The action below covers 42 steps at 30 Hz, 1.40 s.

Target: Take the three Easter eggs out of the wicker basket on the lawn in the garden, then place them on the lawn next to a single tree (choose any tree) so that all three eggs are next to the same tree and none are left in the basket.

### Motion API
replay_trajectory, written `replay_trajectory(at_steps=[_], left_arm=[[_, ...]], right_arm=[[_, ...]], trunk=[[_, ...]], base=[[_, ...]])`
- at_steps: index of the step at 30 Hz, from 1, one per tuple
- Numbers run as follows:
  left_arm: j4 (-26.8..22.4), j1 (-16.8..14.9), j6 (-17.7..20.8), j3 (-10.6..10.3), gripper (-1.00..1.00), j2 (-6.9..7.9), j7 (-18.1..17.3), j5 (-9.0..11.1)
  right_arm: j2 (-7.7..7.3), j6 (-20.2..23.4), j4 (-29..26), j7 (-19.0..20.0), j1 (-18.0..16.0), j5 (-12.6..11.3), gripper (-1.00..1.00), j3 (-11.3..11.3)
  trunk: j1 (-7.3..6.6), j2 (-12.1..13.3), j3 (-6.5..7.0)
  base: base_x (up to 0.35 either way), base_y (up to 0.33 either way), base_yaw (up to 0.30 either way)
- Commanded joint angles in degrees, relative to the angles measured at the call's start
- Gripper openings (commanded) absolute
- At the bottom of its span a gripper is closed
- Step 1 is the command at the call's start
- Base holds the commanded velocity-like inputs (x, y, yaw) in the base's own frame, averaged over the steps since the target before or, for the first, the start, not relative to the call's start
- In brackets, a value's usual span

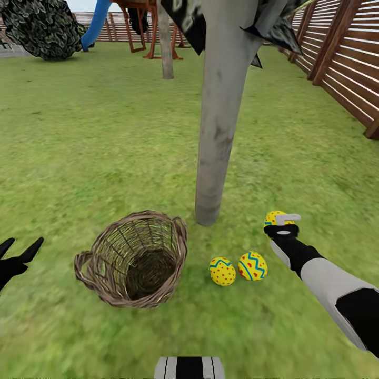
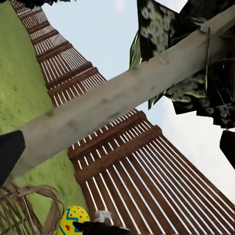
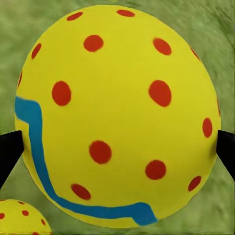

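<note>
Two Easter eggs [image 1: 238, 268] grounded, third egg [image 1: 273, 217] in right pincer [image 1: 282, 223]

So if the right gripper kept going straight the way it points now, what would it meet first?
The right gripper already has the third Easter egg between its fingertips. Straight on, egg and gripper would likely meet the lawn just behind it.

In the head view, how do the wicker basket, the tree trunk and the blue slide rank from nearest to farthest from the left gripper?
1. Wicker basket, just beside the left gripper.
2. Tree trunk, beyond the basket, toward the right.
3. Blue slide, far back by the play set.
</note>
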Motion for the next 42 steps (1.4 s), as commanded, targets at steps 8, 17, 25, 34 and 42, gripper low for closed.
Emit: replay_trajectory(at_steps=[8, 17, 25, 34, 42], left_arm=[[3.4, 0.0, 0.6, 2.8, 1.00, 0.74, -0.3, -0.5], [3.5, 0.0, 0.6, 2.8, 1.00, 0.70, -0.3, -0.5], [3.6, 0.0, 0.6, 2.8, 1.00, 0.72, -0.3, -0.5], [3.6, 0.0, 0.7, 2.8, 1.00, 0.78, -0.3, -0.4], [3.6, 0.0, 0.7, 2.8, 1.00, 0.78, -0.3, -0.4]], right_arm=[[0.02, 0.9, 3.6, -1.0, -0.2, -0.9, -1.00, -0.3], [0.14, 0.8, 0.7, -1.2, -0.1, -0.3, -1.00, -0.3], [-0.07, 1.1, 0.0, -6.3, -0.1, -0.7, -1.00, -0.3], [-0.36, 5.7, 1.2, -6.6, -0.1, -0.8, -1.00, -0.3], [-0.36, 5.4, 1.9, -6.6, -0.1, -0.8, -1.00, -0.3]], trunk=[[0.19, -0.1, -1.82], [0.42, -0.2, -3.81], [0.63, -0.4, -5.59], [0.86, -0.5, -7.58], [1.07, -0.6, -9.35]], base=[[0.000, 0.000, 0.000], [0.000, 0.000, 0.000], [0.000, 0.000, 0.000], [0.000, 0.000, 0.000], [0.000, 0.000, 0.000]])
